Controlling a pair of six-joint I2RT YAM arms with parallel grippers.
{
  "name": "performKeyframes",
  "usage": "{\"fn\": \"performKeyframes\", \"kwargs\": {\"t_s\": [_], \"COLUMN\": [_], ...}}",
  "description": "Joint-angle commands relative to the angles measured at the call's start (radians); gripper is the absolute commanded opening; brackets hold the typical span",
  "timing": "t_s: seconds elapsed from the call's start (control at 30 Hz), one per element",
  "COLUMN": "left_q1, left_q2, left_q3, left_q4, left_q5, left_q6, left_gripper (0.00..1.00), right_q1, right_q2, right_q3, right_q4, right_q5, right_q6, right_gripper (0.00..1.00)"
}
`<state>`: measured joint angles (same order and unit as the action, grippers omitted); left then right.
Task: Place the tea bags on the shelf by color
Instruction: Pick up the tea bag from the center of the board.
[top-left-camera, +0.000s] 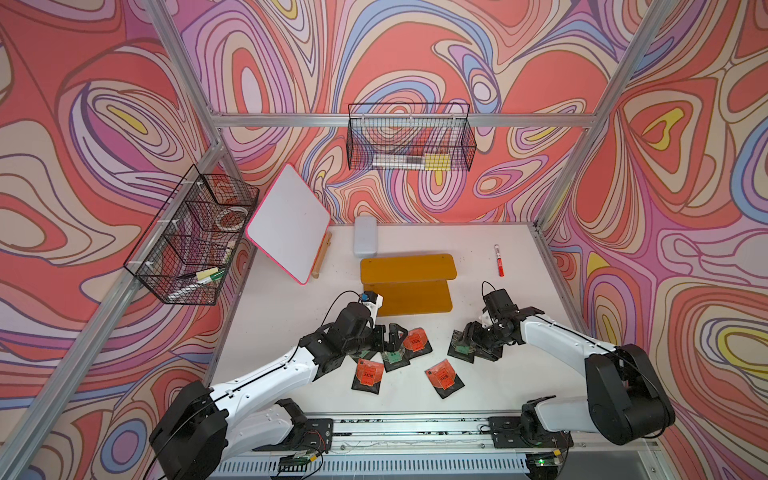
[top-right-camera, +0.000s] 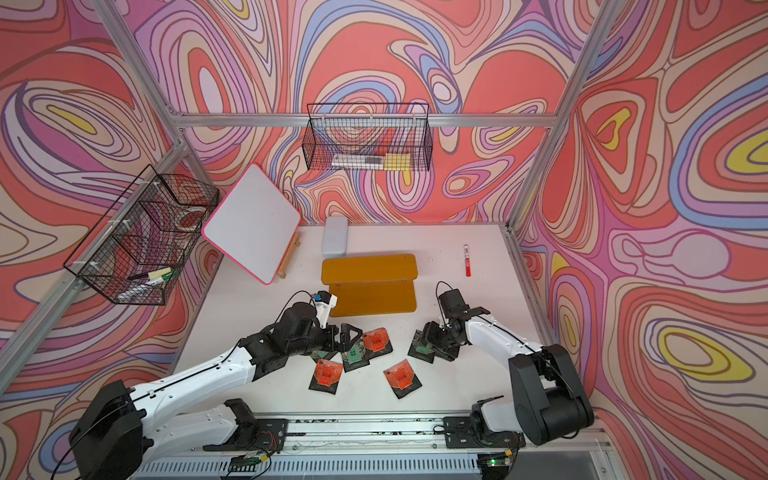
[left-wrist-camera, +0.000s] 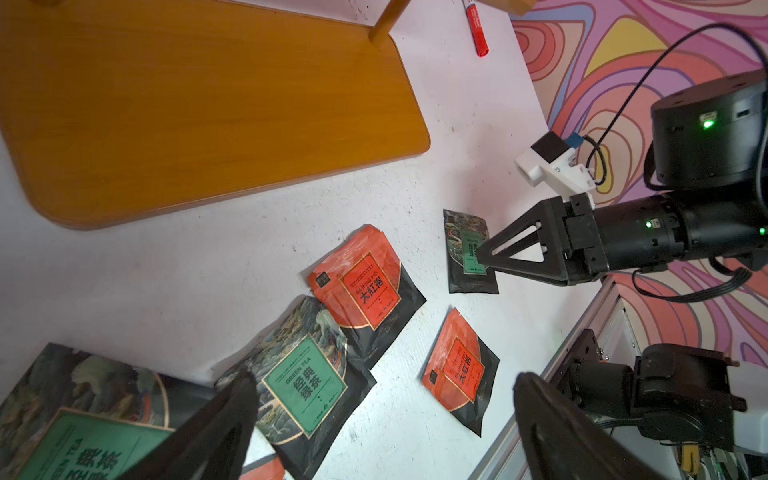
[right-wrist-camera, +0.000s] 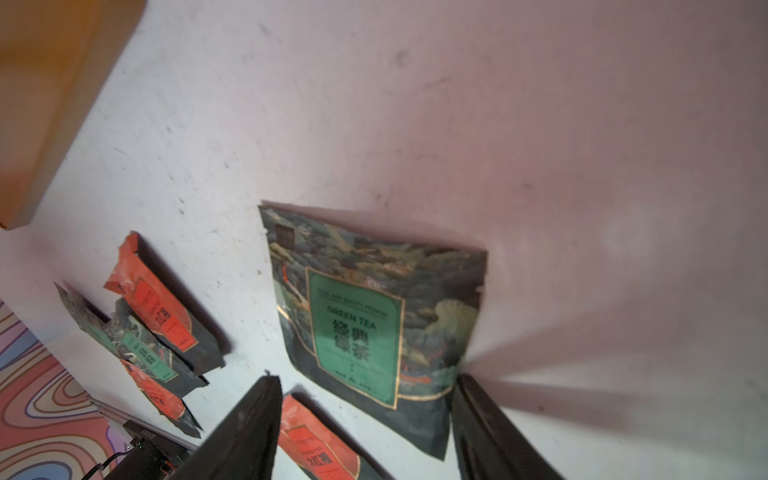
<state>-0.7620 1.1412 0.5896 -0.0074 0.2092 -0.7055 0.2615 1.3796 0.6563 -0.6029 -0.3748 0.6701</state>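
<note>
Green tea bag (right-wrist-camera: 357, 332), legible at right wrist, part-covered in both top views

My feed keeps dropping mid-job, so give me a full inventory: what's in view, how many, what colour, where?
green tea bags: three, on the table before the shelf
orange-red tea bags: three, on the table among the green ones
shelf: one, mustard yellow, two steps, mid-table, nothing on it
whiteboard: one, white, pink rim, propped back left
case: one, pale grey, behind the shelf
marker: one, red, right of the shelf
wire baskets: two, black, back wall and left wall
table: one, white
left tool: open, over the bags
right tool: open, astride a green bag
</note>
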Motion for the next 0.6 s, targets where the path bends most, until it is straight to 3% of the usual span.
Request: {"fn": "performKeyframes", "kwargs": {"t_s": [0.0, 0.3, 0.4, 0.57], "left_q1": [-0.039, -0.165, -0.194, -0.232], "left_q2": [0.045, 0.207, 0.270, 0.363], "left_q3": [0.040, 0.092, 0.115, 0.150], "left_q4": [0.080, 0.220, 0.260, 0.300], "left_q5": [-0.029, -0.061, -0.052, -0.055], "left_q6": [-0.016, -0.065, -0.083, -0.103], "left_gripper": [0.97, 0.82, 0.71, 0.67], "right_q1": [0.016, 0.016, 0.016, 0.016], "right_q2": [0.024, 0.019, 0.030, 0.031], "right_q3": [-0.004, -0.001, -0.007, -0.022], "right_q4": [0.071, 0.058, 0.071, 0.132], "right_q5": [-0.019, 0.090, 0.091, 0.053], "right_q6": [0.023, 0.028, 0.033, 0.037], "right_gripper": [0.64, 0.60, 0.57, 0.54]}}
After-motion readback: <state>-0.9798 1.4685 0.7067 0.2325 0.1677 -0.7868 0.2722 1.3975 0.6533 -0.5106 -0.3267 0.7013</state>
